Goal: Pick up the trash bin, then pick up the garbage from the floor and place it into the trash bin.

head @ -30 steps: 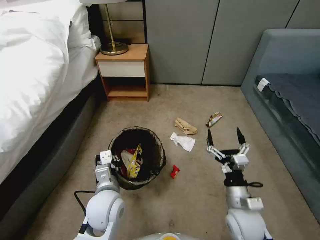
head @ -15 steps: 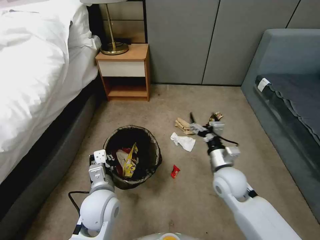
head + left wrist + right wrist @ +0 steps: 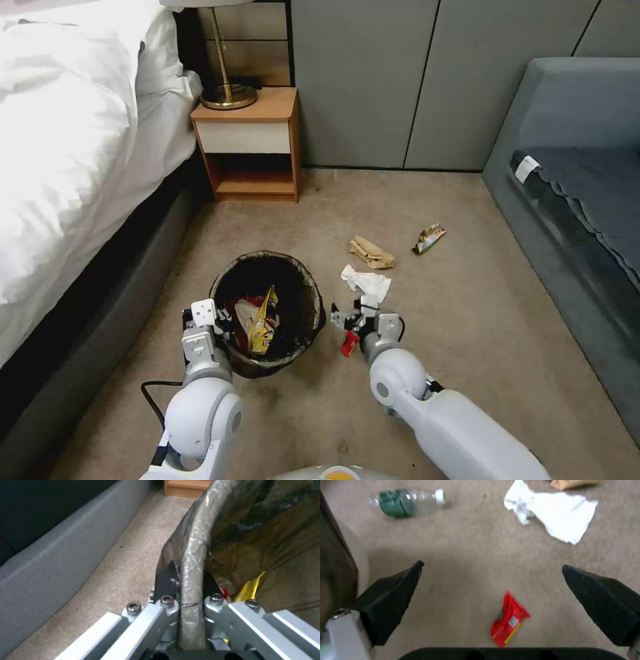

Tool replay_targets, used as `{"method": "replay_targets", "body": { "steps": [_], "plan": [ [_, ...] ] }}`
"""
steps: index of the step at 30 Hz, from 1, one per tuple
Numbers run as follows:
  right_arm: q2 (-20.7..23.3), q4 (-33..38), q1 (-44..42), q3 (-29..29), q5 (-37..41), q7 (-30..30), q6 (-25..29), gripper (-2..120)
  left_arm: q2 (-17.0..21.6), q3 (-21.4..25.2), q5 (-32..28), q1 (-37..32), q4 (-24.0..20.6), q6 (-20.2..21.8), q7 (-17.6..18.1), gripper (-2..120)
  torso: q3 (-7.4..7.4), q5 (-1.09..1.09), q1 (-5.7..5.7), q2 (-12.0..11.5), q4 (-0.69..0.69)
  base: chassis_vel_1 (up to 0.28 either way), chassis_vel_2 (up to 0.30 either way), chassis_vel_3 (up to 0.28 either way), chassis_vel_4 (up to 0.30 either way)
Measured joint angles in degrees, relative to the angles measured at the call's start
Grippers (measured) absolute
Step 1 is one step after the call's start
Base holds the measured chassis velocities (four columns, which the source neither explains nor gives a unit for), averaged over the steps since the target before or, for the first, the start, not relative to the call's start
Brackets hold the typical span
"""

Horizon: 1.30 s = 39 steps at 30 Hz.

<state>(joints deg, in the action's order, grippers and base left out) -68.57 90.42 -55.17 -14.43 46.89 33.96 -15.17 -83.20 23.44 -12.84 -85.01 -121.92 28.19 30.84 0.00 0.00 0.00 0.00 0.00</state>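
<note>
Bin held up off the carpet, round, a dark crinkled bag folded over its rim, and inside it a yellow wrapper and red-and-white scraps. Left gripper clamped on the near rim, one finger outside the wall, one inside, the bagged edge pinched between them. Bed runs close along the bin's left side, a narrow strip of carpet between them. Right gripper hangs low just right of the bin, fingers spread wide with nothing between them, and the small red wrapper lies flat on the carpet directly beneath the gap. Beyond it, the crumpled tissue, then the brown paper bag touching nothing, and a golden wrapper farther right. Wrist view also catches a clear bottle with a green label lying on its side. Open carpet stretches right toward the sofa and back to the nightstand.
</note>
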Motion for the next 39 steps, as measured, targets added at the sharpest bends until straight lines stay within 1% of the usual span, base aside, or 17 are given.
{"method": "replay_targets", "body": {
  "steps": [1, 4, 5, 6, 9, 13, 22, 25, 29, 39],
  "plan": [
    [-0.2, -1.6, 0.2, -1.0, -1.0, -0.4, 0.8, 100, -0.1, -0.1, 0.1, 0.1, 0.1, 0.0, 0.0, 0, 0.00, 0.00, 0.00, 0.0, 0.00, 0.000, 0.000, 0.000, 0.000],
    [-0.6, -2.6, 0.4, -1.8, -1.1, -0.2, 0.4, 100, -0.3, -0.2, 0.2, 0.1, 0.2, 0.0, 0.0, 0, 0.00, 0.00, 0.00, 0.0, -0.01, 0.000, 0.000, 0.000, 0.000],
    [-1.2, -3.2, 0.5, -2.1, 0.0, 0.8, -2.0, 100, -0.4, -0.3, 0.4, 0.1, 0.3, -0.1, 0.0, 0, 0.00, 0.00, 0.00, 0.0, -0.01, 0.000, 0.000, 0.000, 0.000],
    [-1.2, -3.2, 0.5, -2.1, 0.0, 0.8, -2.0, 100, -0.4, -0.3, 0.4, 0.1, 0.3, -0.1, 0.0, 0, 0.00, 0.00, 0.00, 0.0, -0.01, 0.000, 0.000, 0.000, 0.000],
    [-3.2, -5.2, 0.5, -1.9, 1.4, 3.6, -7.1, 100, -0.6, -0.4, 0.6, -0.1, 0.4, -0.1, 0.0, 0, 0.00, 0.02, 0.00, 0.0, 0.00, 0.000, 0.000, 0.000, 0.000],
    [-4.5, -7.5, 0.7, -0.8, 1.5, 3.9, -9.2, 100, -0.5, -0.2, 0.6, -0.3, 0.2, -0.1, 0.0, 0, 0.00, 0.01, 0.00, 0.0, 0.00, 0.000, 0.000, 0.000, 0.000],
    [-6.8, -11.6, 0.8, 1.2, -0.2, 1.8, -9.4, 100, -0.6, -0.2, 0.8, -0.6, -0.1, -0.2, 0.0, 0, 0.00, 0.01, 0.00, 0.0, 0.00, 0.000, 0.000, 0.000, 0.000],
    [-7.5, -13.4, 1.3, 1.9, -1.3, 0.4, -8.6, 100, -0.7, -0.2, 1.2, -1.0, -0.3, -0.3, 0.0, 0, -0.01, 0.00, 0.00, 0.0, 0.00, 0.000, 0.000, 0.000, 0.000],
    [-7.7, -14.0, 1.4, 2.0, -1.7, 0.0, -8.2, 100, -0.7, -0.2, 1.3, -1.1, -0.3, -0.4, 0.0, 0, 0.00, 0.00, 0.00, 0.0, 0.00, 0.000, 0.000, 0.000, 0.000],
    [-9.7, -18.8, 1.8, 3.7, -5.2, -2.2, -5.8, 100, -0.8, -0.3, 1.8, -1.9, -0.5, -0.9, 0.0, 0, -0.01, 0.01, 0.00, 0.0, 0.00, 0.000, 0.000, 0.000, 0.000]
  ]
}}
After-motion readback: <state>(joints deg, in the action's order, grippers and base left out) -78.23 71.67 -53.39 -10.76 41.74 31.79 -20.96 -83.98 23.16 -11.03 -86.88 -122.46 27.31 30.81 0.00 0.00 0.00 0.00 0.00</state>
